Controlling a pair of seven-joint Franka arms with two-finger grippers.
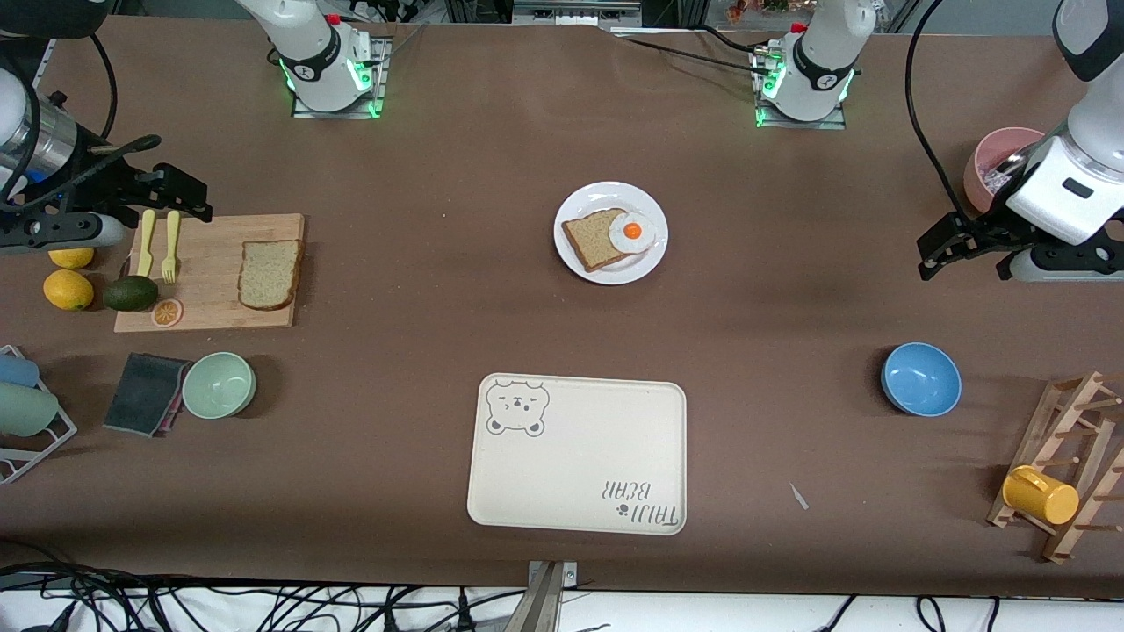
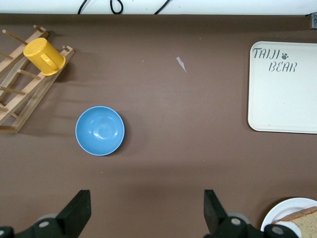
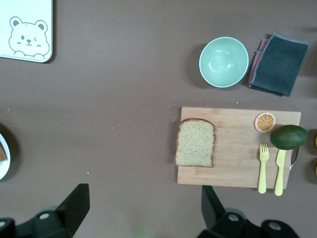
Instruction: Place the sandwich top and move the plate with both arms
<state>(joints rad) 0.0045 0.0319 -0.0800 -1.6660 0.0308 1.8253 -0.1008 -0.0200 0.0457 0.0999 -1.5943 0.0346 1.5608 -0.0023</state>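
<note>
A: Where do we stand? Our right gripper (image 1: 180,200) hangs over the right arm's end of the surface (image 1: 421,175), above the edge of the cutting board (image 1: 211,307), fingers (image 3: 74,203) spread wide and holding nothing. Our left gripper (image 1: 944,250) waits over the left arm's end, beside the pink bowl (image 1: 997,162), its fingers (image 2: 77,210) equally wide apart and empty.

B: And the sandwich top (image 1: 270,274)?

A: It lies flat on the board, at the board's end toward the table's middle, well apart from the fork, knife, avocado (image 1: 131,293) and orange slice (image 1: 167,312). That likely suits us: the slice is clear on all sides, so the right gripper can come straight down on it.

B: The plate (image 1: 651,260) sits mid-surface, between both bases, carrying the darker slice (image 1: 591,241) with the fried egg (image 1: 632,232). We judge nothing is done yet; the top must cross to the plate first.

A: The stretch of surface between board and plate is bare, so we have room. The egg overhangs the slice toward the left arm's side, so we should set the top down squarely.

B: For the two-armed move, the plate's rim is free all round. The tray (image 1: 575,454) lies nearer the front camera, with open surface between. The blue bowl (image 1: 920,378) and green bowl (image 1: 219,384) sit well clear.
</note>
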